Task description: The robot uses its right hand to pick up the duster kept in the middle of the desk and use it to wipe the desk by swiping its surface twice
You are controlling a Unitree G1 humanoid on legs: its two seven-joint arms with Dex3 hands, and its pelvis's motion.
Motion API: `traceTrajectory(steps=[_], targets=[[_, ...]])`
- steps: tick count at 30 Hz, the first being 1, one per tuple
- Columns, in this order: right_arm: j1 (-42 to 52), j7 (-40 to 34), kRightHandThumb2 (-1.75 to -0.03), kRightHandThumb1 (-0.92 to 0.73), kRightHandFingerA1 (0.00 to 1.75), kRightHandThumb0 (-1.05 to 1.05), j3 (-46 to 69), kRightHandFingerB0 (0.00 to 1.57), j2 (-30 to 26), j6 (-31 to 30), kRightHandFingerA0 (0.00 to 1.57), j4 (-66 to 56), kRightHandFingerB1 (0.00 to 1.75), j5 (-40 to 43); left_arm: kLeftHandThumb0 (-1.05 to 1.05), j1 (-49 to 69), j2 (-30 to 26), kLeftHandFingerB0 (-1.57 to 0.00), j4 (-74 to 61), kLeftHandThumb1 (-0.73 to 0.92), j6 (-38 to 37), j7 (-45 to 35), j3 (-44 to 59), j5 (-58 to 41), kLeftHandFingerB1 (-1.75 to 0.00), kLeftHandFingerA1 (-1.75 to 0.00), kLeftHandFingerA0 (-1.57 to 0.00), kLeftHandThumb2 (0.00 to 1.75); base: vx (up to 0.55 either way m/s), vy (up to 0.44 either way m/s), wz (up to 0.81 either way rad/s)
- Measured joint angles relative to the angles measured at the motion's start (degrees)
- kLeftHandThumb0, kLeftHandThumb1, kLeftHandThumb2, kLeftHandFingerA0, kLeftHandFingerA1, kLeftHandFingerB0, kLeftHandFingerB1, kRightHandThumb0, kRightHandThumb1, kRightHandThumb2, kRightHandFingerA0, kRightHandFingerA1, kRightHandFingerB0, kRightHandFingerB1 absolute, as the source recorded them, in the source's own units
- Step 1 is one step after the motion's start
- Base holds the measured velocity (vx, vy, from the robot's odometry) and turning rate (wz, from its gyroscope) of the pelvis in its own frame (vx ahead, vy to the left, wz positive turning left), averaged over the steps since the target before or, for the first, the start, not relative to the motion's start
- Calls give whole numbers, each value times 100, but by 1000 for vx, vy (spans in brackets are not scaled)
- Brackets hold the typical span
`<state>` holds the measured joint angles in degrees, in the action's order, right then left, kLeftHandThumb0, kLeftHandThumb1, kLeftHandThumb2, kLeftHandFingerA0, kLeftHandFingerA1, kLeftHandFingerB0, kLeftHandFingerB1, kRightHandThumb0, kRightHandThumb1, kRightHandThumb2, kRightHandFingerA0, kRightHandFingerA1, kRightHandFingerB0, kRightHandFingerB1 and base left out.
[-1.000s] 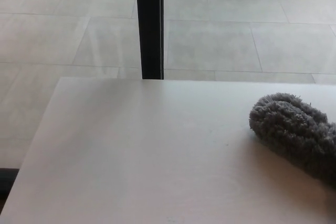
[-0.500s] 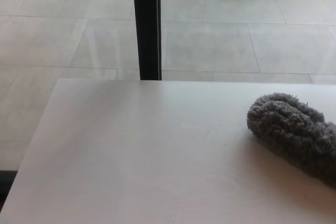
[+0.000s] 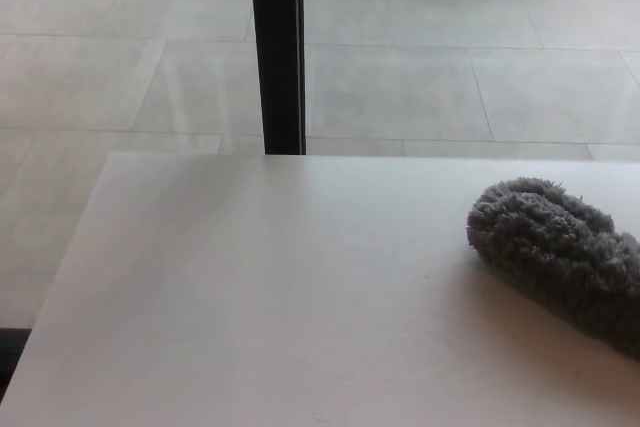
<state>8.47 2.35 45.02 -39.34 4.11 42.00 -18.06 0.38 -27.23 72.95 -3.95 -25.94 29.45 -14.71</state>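
A grey fluffy duster lies on the white desk at the right side of the head view, its far end running off the picture's right edge. Nothing touches it. Neither of my hands shows in this view.
A black vertical post stands beyond the desk's far edge, with a tiled floor behind it. The desk's left edge slants down toward the bottom left corner, where a dark object peeks out.
The whole picture has shifted slightly left and down, so the camera moved. The duster lies as before on the desk.
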Motion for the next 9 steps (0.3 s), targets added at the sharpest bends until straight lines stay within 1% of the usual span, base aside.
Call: traceTrajectory(steps=[1,2,3,4,5,6,7,8,9], targets=[[5,7,-107,-68,40,-89,119,0,33,2,0,143,23,70,-70,0,0,-39,0,90,0,1,-1,0,-43,-55,-42,67,0,0,0],[10,13,-107,-64,47,-88,221,0,65,6,0,276,36,129,-71,-1,0,-40,2,91,0,3,-3,0,-42,-55,-42,66,0,0,0],[12,21,-107,-64,47,-88,349,0,110,7,0,448,36,209,-71,-2,0,-40,3,91,0,4,-9,1,-42,-55,-42,66,0,0,0],[14,29,-103,-63,65,-87,441,3,147,9,2,566,45,268,-71,-1,0,-39,4,90,0,7,-13,2,-42,-57,-43,67,0,0,0],[15,38,-66,-82,75,-83,573,2,214,10,0,732,53,359,-71,1,0,-39,7,90,0,13,-26,4,-42,-57,-42,67,0,0,0],[14,44,-65,-83,68,-82,666,1,266,14,0,837,53,424,-71,1,0,-37,11,90,0,18,-35,5,-43,-57,-42,67,0,0,0],[12,57,-65,-83,68,-82,774,1,329,17,0,969,53,506,-71,0,0,-37,12,90,0,24,-44,5,-43,-57,-42,67,0,0,0],[10,69,-64,-82,84,-81,857,9,373,21,1,1069,54,564,-71,1,0,-37,14,90,0,34,-54,6,-43,-58,-42,66,0,0,0],[6,79,-64,-82,84,-81,924,9,408,25,1,1149,54,614,-71,2,0,-37,15,90,0,42,-62,6,-43,-58,-42,66,0,0,0]])
